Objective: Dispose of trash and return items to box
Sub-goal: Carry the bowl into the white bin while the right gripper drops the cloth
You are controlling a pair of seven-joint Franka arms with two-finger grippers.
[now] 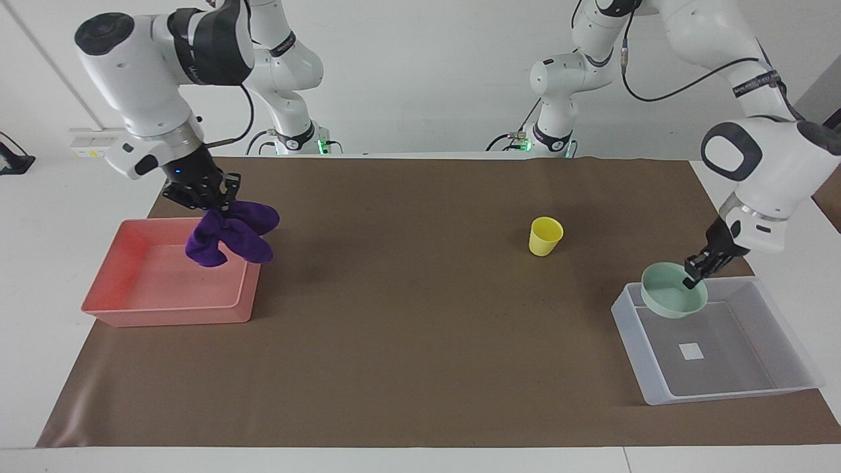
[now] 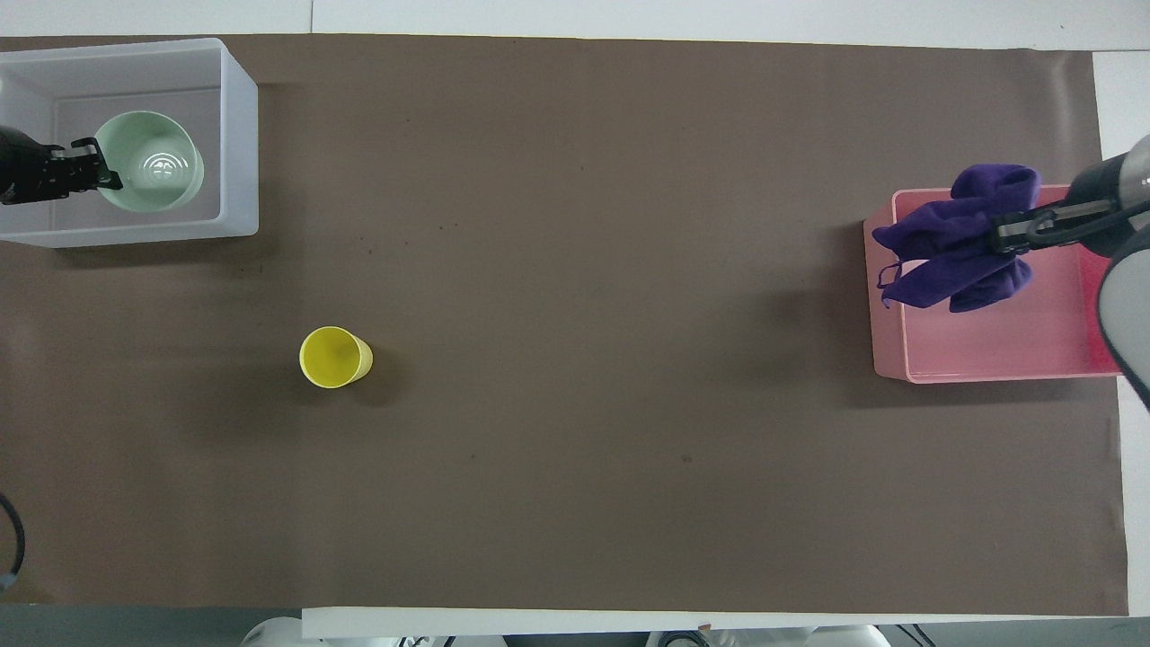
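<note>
Purple rag (image 1: 228, 234) hangs in loose folds from the right gripper (image 1: 211, 202), whose fingertips are pinched tight on its top; the bundle is up in the air over the pink tray (image 1: 105, 307), above the tray's wall toward the middle of the table. At the left arm's end, the left gripper (image 1: 692, 278) is clamped on the rim of the mint-green bowl (image 1: 671, 301), holding it tilted and clear of the floor of the translucent box (image 1: 788, 383), over the part of the box nearest the robots. The overhead view shows the bowl (image 2: 151, 162) within the outline of the box (image 2: 239, 135). A yellow cup (image 1: 545, 236) stands upright on the brown mat (image 1: 420, 341), nearer to the robots than the box and well apart from both grippers.
</note>
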